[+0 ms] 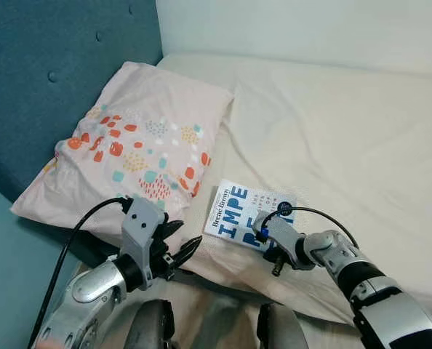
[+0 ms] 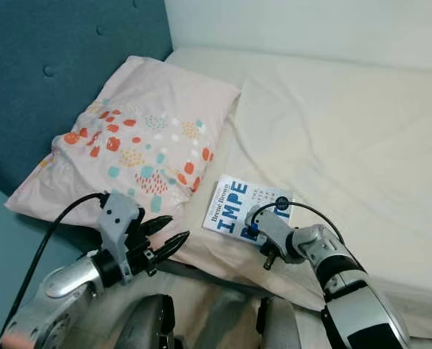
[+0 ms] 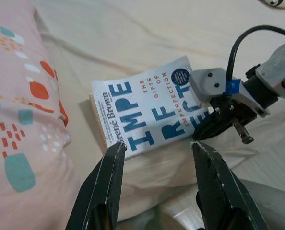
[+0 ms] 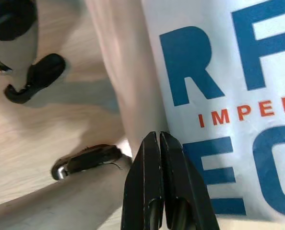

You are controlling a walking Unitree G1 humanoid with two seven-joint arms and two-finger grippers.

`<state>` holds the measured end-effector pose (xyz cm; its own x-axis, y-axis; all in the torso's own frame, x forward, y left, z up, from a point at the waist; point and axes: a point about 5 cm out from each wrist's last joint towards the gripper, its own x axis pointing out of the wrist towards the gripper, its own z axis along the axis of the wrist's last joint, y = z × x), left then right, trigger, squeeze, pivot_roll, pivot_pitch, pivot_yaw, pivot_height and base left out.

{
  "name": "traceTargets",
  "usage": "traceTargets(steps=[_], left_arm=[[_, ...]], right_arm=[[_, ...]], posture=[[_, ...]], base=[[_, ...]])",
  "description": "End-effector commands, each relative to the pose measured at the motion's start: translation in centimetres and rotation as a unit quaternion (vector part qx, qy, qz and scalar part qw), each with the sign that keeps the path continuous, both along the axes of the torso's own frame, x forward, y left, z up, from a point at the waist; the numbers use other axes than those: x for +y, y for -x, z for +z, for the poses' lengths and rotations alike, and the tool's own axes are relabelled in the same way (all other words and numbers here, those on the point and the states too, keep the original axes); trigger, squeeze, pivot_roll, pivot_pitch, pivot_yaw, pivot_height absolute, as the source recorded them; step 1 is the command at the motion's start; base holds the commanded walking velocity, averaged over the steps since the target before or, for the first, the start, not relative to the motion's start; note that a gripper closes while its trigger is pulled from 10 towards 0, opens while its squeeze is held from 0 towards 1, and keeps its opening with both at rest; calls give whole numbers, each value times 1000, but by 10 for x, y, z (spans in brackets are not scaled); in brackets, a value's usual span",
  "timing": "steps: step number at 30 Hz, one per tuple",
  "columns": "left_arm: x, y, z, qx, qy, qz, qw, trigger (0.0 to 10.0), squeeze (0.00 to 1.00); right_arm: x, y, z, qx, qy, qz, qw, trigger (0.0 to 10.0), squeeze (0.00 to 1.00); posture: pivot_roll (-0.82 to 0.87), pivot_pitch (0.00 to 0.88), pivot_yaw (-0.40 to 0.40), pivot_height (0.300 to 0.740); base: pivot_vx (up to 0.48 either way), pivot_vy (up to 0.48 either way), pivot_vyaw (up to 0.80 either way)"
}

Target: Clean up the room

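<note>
On the bed, the right pincer, closed, probably touches the light, stiff book; left pincer open near its spine edge.

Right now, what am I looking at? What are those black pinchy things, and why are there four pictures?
A robot stands at a bed. Two pictures come from cameras in its head, two from cameras on its wrists. The pinchy things are its hands, called grippers. The left gripper is open, near a spotted pillow. The right gripper is shut, its tips at the edge of a blue-and-white book lying on the sheet. Nothing is lifted yet.
</note>
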<state>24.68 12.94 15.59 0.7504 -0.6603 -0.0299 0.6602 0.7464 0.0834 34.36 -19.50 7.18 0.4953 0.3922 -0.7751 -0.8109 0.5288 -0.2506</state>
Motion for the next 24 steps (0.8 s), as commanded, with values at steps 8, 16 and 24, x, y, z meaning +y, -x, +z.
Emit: traceTargets(steps=[8, 16, 24], left_arm=[[-1, 1, -5, 5, -1, -3, 1000, 10000, 0], [0, 0, -7, 5, 1, -3, 1000, 10000, 0], [-4, 3, -11, 9, 6, -46, 999, 10000, 0]], right_arm=[[-9, -2, 4, -11, 25, -2, 1000, 0, 0], [12, -6, 20, -4, -109, 25, 994, 10000, 0], [44, 13, 51, -37, -323, 65, 944, 10000, 0]], posture=[[112, 181, -20, 606], [85, 142, -46, 606], [26, 34, -78, 606]], base=[[0, 0, 0], [0, 0, 0], [0, 0, 0]])
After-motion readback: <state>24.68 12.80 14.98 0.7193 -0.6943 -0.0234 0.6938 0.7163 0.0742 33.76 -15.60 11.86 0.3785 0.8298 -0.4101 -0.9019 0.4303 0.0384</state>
